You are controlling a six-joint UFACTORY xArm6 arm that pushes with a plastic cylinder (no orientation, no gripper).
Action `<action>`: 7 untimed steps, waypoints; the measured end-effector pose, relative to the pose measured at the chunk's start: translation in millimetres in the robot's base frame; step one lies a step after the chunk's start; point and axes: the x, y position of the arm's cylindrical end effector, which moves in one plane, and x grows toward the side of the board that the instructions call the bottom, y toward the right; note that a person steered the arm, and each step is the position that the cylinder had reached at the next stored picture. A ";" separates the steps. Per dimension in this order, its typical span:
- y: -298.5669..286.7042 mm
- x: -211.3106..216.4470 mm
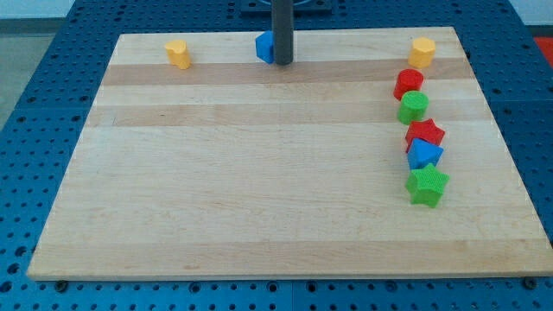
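Observation:
My tip (283, 61) stands near the top edge of the wooden board (259, 173), at the middle. It touches the right side of a blue block (264, 47), whose shape is partly hidden by the rod. A yellow block (178, 53) lies far to the left, near the top edge. Down the view's right side runs a column: a yellow hexagon-like block (422, 52), a red block (409, 84), a green block (413, 107), a red star (425, 133), a blue triangle-like block (423, 155) and a green star (428, 185).
The board rests on a blue perforated table (34, 130). The arm's dark base (285, 4) shows at the view's top centre.

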 end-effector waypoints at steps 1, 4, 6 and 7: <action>68.7 -20.5; 224.3 -36.1; 170.0 22.0; 195.3 27.0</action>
